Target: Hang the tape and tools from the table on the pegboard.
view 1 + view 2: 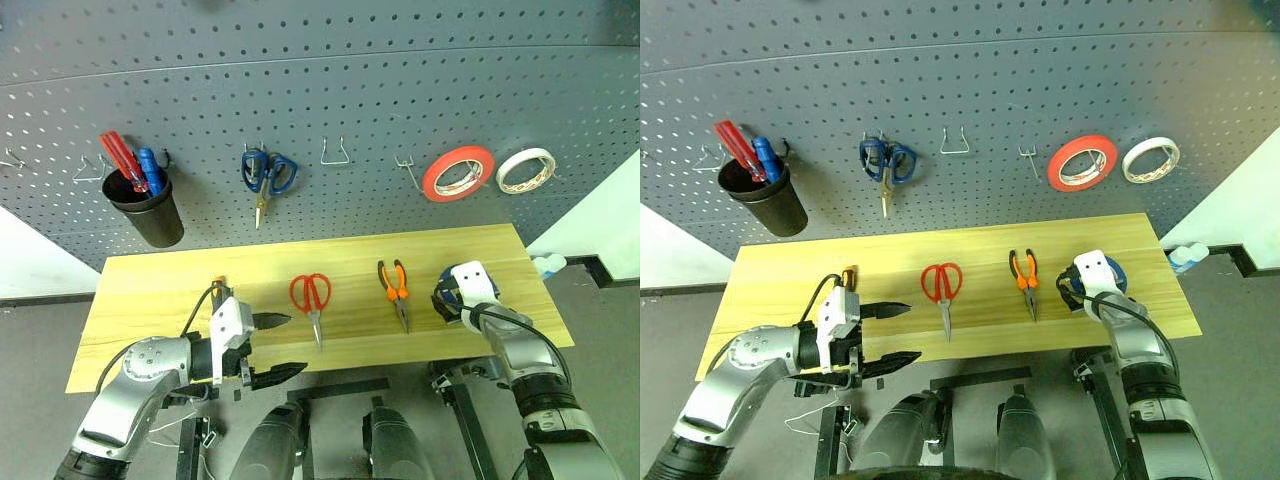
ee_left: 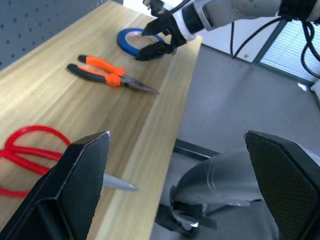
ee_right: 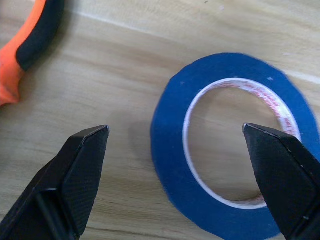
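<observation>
The blue tape (image 3: 175, 165) lies flat near the right end of the wooden table (image 1: 150, 290). My right gripper (image 3: 175, 131) hovers open just over it, one finger on each side of the roll's near half. To its left lie the orange-and-black pliers (image 1: 395, 285) and the red-handled scissors (image 1: 312, 295). A small orange-handled screwdriver (image 1: 217, 285) peeks out behind my left wrist. My left gripper (image 1: 296, 345) is open and empty at the table's front edge, pointing right, its upper finger just short of the scissors' blade tip. The grey pegboard (image 1: 350, 90) rises behind the table.
On the pegboard hang a black cup (image 1: 150, 215) with red and blue handles in it, blue-handled scissors (image 1: 266, 175), a red tape roll (image 1: 458, 172) and a white roll (image 1: 526, 170). Bare wire hooks (image 1: 335, 152) sit between the scissors and the red roll.
</observation>
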`<state>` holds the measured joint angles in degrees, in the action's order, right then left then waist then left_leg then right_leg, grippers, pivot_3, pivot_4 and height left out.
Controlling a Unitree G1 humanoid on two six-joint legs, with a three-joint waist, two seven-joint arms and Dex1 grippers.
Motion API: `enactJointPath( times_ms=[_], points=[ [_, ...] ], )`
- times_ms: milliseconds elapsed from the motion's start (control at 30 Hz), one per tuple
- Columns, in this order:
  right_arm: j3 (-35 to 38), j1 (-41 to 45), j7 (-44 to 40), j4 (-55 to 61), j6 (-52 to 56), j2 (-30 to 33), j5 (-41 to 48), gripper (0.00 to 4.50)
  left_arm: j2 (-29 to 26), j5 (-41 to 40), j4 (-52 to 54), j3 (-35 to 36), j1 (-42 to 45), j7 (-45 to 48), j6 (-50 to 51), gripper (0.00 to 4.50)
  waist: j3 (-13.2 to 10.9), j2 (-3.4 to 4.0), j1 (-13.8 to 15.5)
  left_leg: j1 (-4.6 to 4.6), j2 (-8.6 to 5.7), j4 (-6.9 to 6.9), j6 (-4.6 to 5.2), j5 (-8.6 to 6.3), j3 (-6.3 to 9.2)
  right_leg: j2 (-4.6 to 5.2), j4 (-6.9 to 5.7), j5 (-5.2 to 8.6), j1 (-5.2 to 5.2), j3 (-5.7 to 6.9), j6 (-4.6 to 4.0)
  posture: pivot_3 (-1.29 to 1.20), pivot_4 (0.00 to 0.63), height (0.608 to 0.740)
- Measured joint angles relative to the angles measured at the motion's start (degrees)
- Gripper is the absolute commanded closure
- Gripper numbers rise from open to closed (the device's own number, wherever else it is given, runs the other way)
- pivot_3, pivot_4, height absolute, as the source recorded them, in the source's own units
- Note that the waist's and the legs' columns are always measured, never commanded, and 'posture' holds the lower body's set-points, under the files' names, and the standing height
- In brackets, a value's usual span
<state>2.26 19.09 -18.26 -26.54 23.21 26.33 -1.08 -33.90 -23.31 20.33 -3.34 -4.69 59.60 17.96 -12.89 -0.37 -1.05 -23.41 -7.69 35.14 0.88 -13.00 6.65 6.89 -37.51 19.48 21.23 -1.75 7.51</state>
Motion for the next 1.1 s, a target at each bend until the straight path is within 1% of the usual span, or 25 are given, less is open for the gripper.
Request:
enactJointPath(
  times_ms=[233,533,667,800,1100],
  points=[
    [0.41,4.65,-3.35,-5.32,0.33,0.52,0.78,0.00,-1.93,-1.51,3.30,0.84,-1.92,-1.17,1.96,0.02,-1.31,-0.32,-0.06,-0.01,0.04,0.00,0.00,0.00,-0.01,-0.02,0.03,-0.03,0.00,0.04,-0.05,0.04,0.306,0.740],
    [0.83,10.58,-5.45,-13.47,-0.57,1.49,0.97,0.00,-3.23,-3.43,5.39,2.10,-2.86,-2.43,3.64,0.02,-1.68,-0.40,0.17,-0.06,0.06,-0.02,-0.01,0.00,0.00,-0.01,0.16,-0.03,-0.01,0.12,-0.05,0.05,0.299,0.740],
    [0.69,11.22,-7.94,-14.04,0.92,1.70,1.37,0.00,-3.24,-3.44,5.39,2.09,-2.71,-2.72,3.77,0.02,-1.68,-0.41,0.18,-0.07,0.06,-0.03,-0.01,0.00,0.00,-0.01,0.17,-0.04,-0.01,0.13,-0.05,0.05,0.289,0.740],
    [0.06,12.33,-10.87,-14.04,4.76,1.94,1.40,0.00,-3.14,-3.44,5.39,2.07,-2.17,-3.34,3.77,0.02,-1.68,-0.42,0.18,-0.07,0.09,-0.02,-0.02,-0.01,0.01,-0.03,0.19,-0.05,-0.01,0.15,-0.07,0.05,0.286,0.740],
    [-0.41,12.93,-12.11,-13.90,6.83,1.98,1.30,0.00,-3.05,-3.44,5.41,2.06,-2.34,-4.28,3.77,0.02,-1.68,-0.42,0.24,-0.07,0.10,-0.04,-0.03,-0.02,0.01,-0.03,0.27,-0.07,-0.02,0.17,-0.09,0.05,0.285,0.740]
  ],
)
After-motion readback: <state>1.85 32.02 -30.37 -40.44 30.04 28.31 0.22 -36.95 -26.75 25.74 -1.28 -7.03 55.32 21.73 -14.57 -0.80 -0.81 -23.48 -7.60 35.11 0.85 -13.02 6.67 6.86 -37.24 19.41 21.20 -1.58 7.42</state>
